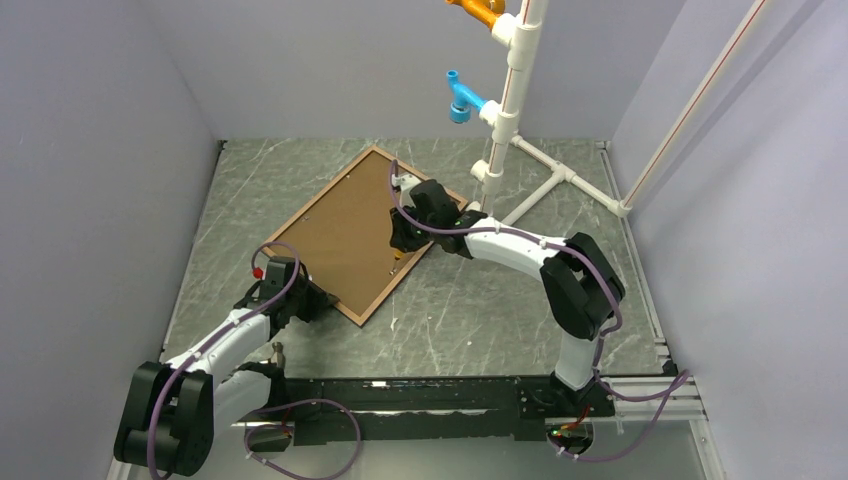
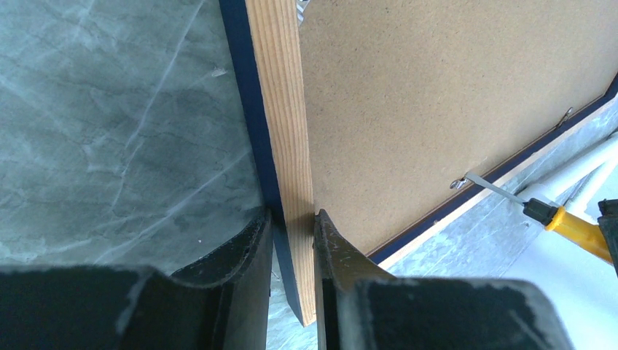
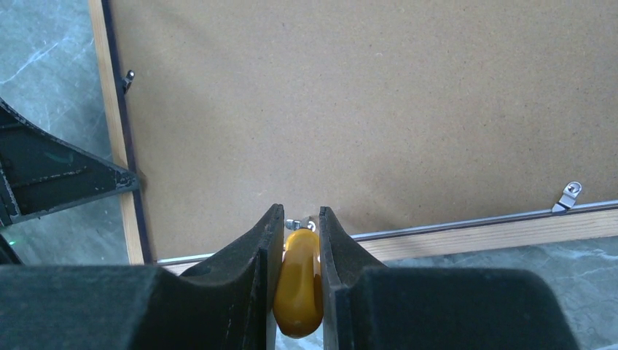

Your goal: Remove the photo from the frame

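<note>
1. Left gripper (image 2: 293,219) — nearest the arm bases. Its 2 fingers pinch the rail of the frame (image 2: 288,109) beside its near corner, 1 on the navy outer edge and 1 on the inner side.
2. Frame — flat and face down on the grey marbled table (image 1: 480,310), set diagonally, pale wood back uppermost.
3. Backing board (image 1: 350,235) — brown, seated inside the frame. The photo's print side is hidden beneath it.
4. Right gripper (image 3: 300,219) — at the frame's right-hand long side. Its 2 fingers are clamped on a yellow-handled tool (image 3: 297,284), whose thin blade reaches a metal clip (image 2: 459,182).
5. White pipe stand (image 1: 505,110) — farthest, upright, with a blue fitting (image 1: 460,100).
</note>
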